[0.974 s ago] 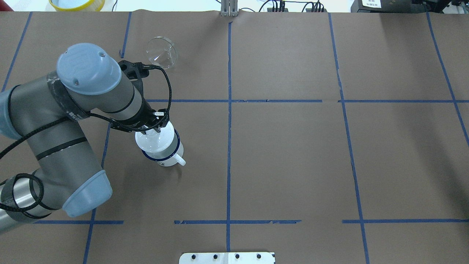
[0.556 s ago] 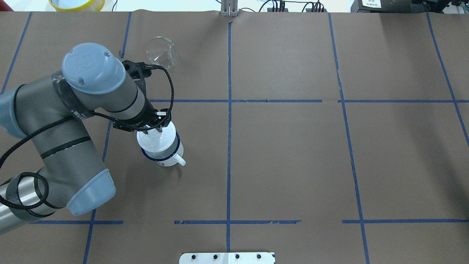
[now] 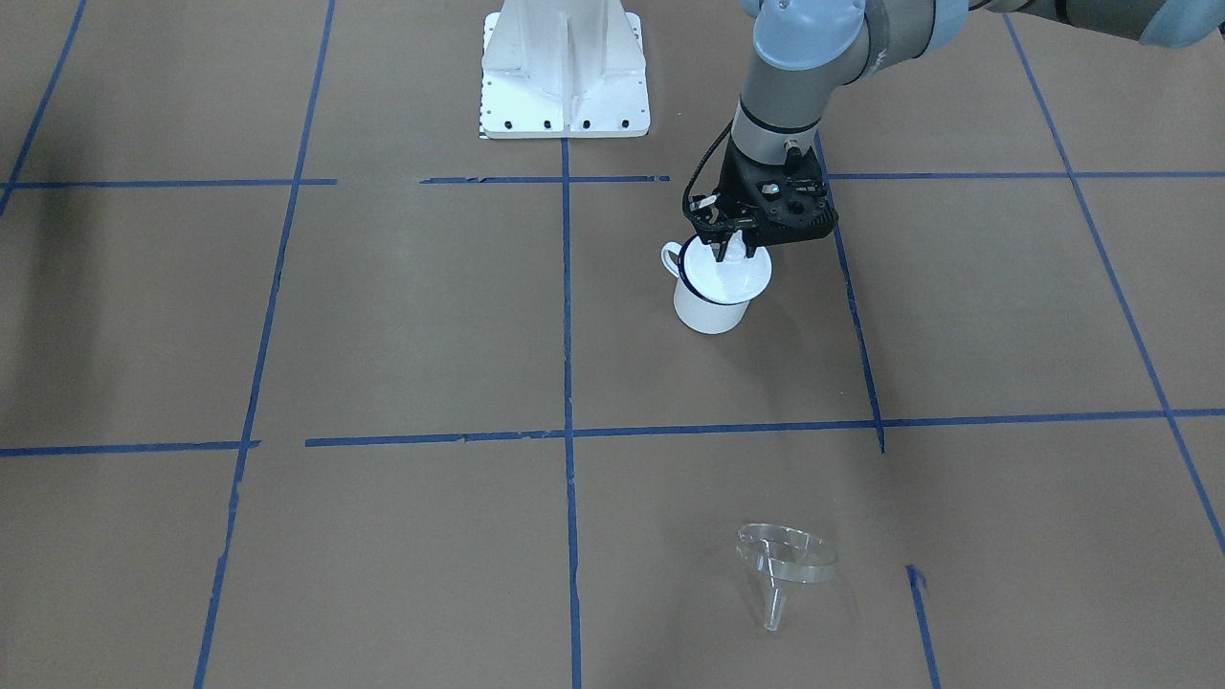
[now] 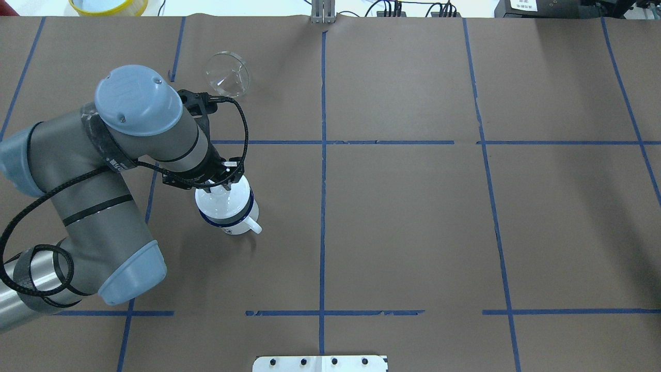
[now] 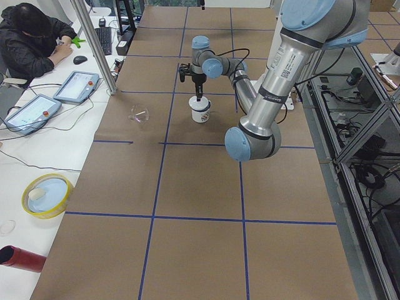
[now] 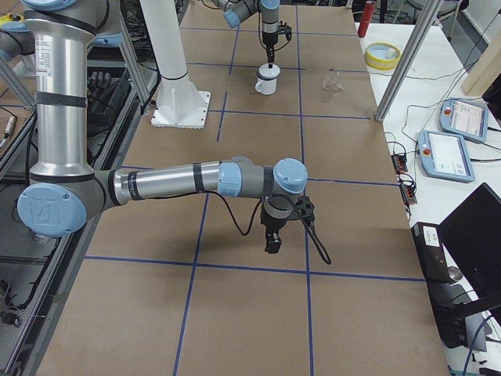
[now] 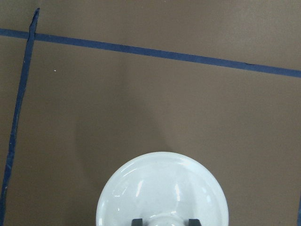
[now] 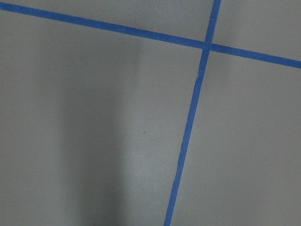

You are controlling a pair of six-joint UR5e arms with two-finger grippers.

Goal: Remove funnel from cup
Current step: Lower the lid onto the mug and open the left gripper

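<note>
The clear funnel lies on its side on the brown table, far from the cup, also in the overhead view. The cup is a white mug with a dark blue rim, standing upright. A white domed lid with a knob rests on its mouth. My left gripper stands right above the cup, its fingers shut on the lid's knob. My right gripper hangs over bare table far from the cup; I cannot tell whether it is open or shut.
The white robot base plate stands at the table's robot side. A yellow bowl and tablets lie on the white desk beyond the far edge, where a person sits.
My left arm has barely moved, and the lid held in its gripper is still at the cup's mouth. The funnel has not moved.
</note>
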